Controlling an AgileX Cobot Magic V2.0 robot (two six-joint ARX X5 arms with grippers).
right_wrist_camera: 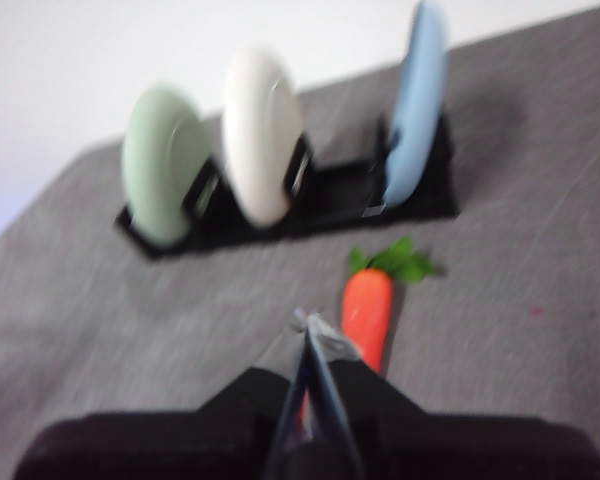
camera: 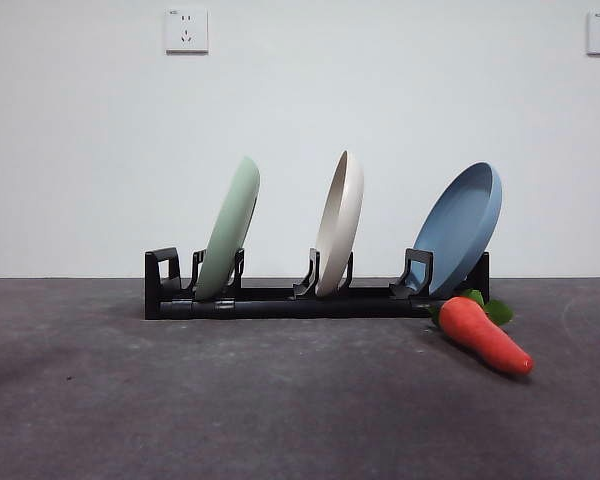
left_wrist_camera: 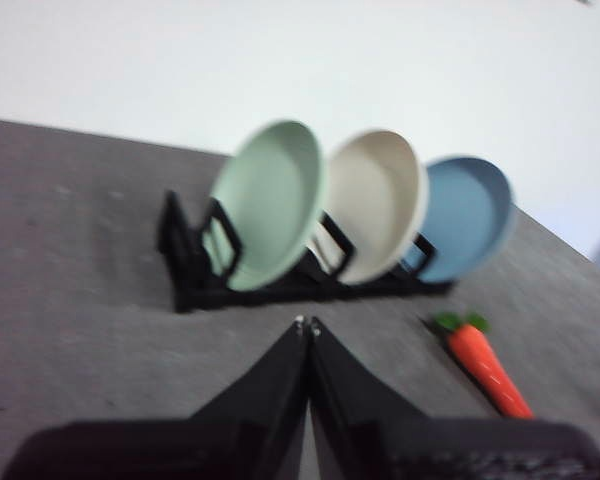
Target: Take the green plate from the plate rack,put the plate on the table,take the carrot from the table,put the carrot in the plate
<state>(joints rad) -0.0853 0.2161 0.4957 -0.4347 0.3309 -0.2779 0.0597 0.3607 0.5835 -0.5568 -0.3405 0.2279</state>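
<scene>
you're looking at a bare test bench in a lab or office room, not anyone's kitchen: a plain white wall (camera: pixel 300 100) with two wall sockets (camera: pixel 186 31) up high. the dark grey table (camera: pixel 280 400) carries only staged props, a black plate rack (camera: pixel 280 298) with three plates and a toy carrot (camera: pixel 488 336).

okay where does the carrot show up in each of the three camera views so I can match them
Front view: the carrot lies on the table at right, by the rack's end under the blue plate.
Left wrist view: carrot at lower right.
Right wrist view: carrot centre, just beyond the right tool.
Shared landmark: the blue plate, nearest the carrot's leaves.
</scene>
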